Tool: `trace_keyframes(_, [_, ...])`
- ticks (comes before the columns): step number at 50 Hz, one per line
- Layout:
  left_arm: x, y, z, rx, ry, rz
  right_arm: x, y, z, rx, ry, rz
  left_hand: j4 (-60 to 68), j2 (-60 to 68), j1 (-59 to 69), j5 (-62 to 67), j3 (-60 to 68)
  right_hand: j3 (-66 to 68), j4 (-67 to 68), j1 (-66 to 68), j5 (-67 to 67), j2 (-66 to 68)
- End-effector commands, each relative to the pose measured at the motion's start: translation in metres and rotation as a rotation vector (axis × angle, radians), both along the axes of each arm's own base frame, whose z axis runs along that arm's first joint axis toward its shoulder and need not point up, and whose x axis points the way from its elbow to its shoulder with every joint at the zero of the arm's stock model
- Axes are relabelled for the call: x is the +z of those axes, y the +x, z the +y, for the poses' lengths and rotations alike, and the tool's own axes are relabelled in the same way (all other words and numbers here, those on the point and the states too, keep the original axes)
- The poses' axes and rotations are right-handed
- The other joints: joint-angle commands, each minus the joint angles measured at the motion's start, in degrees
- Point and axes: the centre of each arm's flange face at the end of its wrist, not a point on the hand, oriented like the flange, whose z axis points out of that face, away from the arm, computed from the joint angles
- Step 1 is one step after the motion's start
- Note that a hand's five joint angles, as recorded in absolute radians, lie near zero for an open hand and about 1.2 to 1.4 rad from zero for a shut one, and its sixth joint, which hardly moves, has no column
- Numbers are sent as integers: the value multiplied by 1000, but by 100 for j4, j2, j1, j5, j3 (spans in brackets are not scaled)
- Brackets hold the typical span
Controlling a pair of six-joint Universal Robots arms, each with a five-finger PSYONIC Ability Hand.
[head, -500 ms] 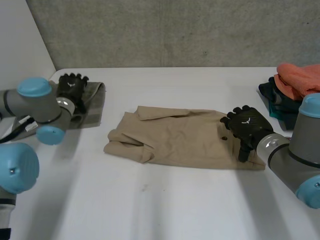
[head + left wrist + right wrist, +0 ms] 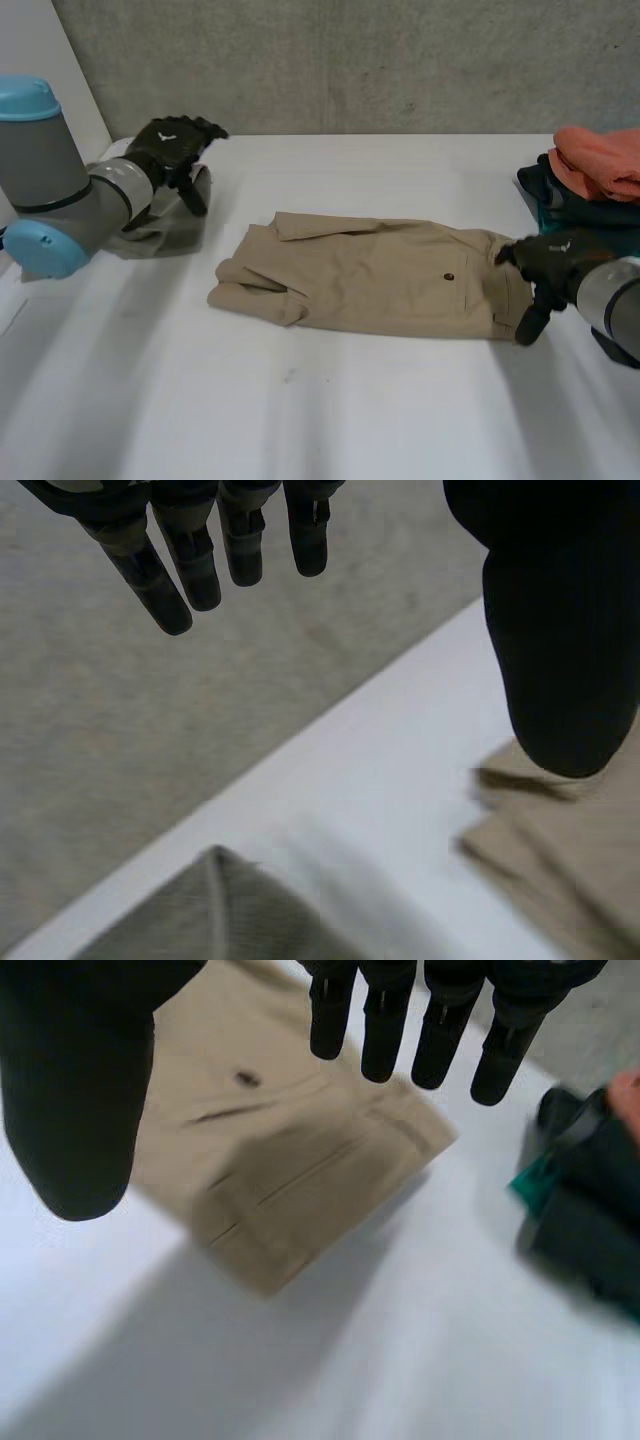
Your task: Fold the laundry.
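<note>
1. The only marking was a small white mark on the back of each robot hand, too small to read.
2. Count: one pair of tan trousers [image 2: 370, 280], one olive-grey cloth [image 2: 165, 232] at the far left, and one pile [image 2: 590, 170] at the far right with an orange piece on top of dark blue and teal ones.
3. The trousers lay flat mid-desk [image 2: 350, 420], folded lengthwise. The left end was rumpled and doubled over, and there was one dark button by a pocket seam near the right end.
4. The left robot hand [image 2: 170, 145] hung over the olive-grey cloth, fingers straight, released, holding nothing.
5. The right robot hand [image 2: 555, 262] was at the trousers' right end, fingers straight too, gripping nothing.
</note>
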Motion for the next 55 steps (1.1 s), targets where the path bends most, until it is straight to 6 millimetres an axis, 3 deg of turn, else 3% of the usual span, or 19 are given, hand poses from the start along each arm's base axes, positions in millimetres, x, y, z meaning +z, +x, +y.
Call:
trace_keyframes(1, [5,-17,46,-69,54,-3,-30,-2,4,11,-21,0,-174,-161,-125,-292,-210,859,883,909,844,912])
trace_keyframes(7, [1,-25,64,-99,35,5,-55,1,-2,12,-85,22,-174,-161,-125,-292,-210,842,866,892,827,895])
trace_keyframes(15, [-8,-24,65,-94,49,4,-72,-1,-21,-36,-157,41,-174,-161,-125,-292,-210,875,899,926,861,929])
trace_keyframes(18, [-12,-24,65,-90,60,5,-78,0,-27,-32,-179,41,-174,-161,-125,-292,-210,2249,2272,2299,2234,2302])
trace_keyframes(19, [-12,-23,66,-89,63,6,-79,0,-28,-34,-181,41,-174,-161,-125,-292,-210,3204,3228,3254,3189,3257])
trace_keyframes(20, [-13,-23,67,-89,67,7,-79,-1,-30,-40,-193,42,-174,-161,-125,-292,-210,6064,6087,6114,6049,6117])
trace_keyframes(21, [-13,-23,67,-89,67,7,-78,-2,-31,-46,-200,43,-174,-161,-125,-292,-210,6092,6116,6143,6077,6145])
trace_keyframes(25, [-12,-21,69,-85,73,12,-69,-15,-35,-93,-217,37,-174,-161,-125,-292,-210,6092,6116,6143,6078,6146])
trace_keyframes(29, [-9,-18,73,-80,76,18,-49,-45,-46,-164,-250,36,-174,-161,-125,-292,-210,6092,6116,6143,6078,6146])
trace_keyframes(30, [-8,-16,74,-79,72,21,-46,-60,-52,-188,-245,46,-174,-161,-125,-292,-210,6092,6116,6143,6078,6146])
trace_keyframes(34, [-6,-11,76,-72,63,27,-50,-84,-67,-166,-219,100,-174,-161,-125,-292,-210,6092,6116,6143,6078,6146])
trace_keyframes(37, [-5,-10,75,-71,51,31,-48,-82,-71,-93,-229,160,-174,-161,-125,-292,-210,6092,6116,6143,6078,6146])
trace_keyframes(41, [-4,-8,75,-66,44,33,-39,-48,-68,97,-300,247,-174,-161,-125,-292,-210,6092,6116,6143,6078,6146])
trace_keyframes(42, [-2,-7,75,-62,39,34,-32,-24,-63,181,-353,260,-174,-161,-125,-292,-210,6092,6116,6143,6078,6146])
trace_keyframes(48, [5,-3,77,-46,28,42,-2,58,-35,451,-595,207,-174,-161,-125,-292,-210,6092,6116,6143,6078,6146])
trace_keyframes(49, [8,-1,77,-40,22,45,4,84,-20,554,-651,163,-174,-161,-125,-292,-210,6092,6116,6143,6078,6146])
trace_keyframes(50, [10,-1,77,-37,17,46,4,96,-13,606,-675,139,-174,-161,-125,-292,-210,6092,6116,6143,6078,6146])
trace_keyframes(51, [13,1,77,-29,9,49,-6,127,7,753,-685,77,-174,-161,-125,-292,-210,6092,6116,6143,6078,6146])
trace_keyframes(55, [21,6,77,-4,-9,54,-29,162,34,925,-640,21,-174,-161,-125,-292,-210,6092,6116,6143,6078,6146])
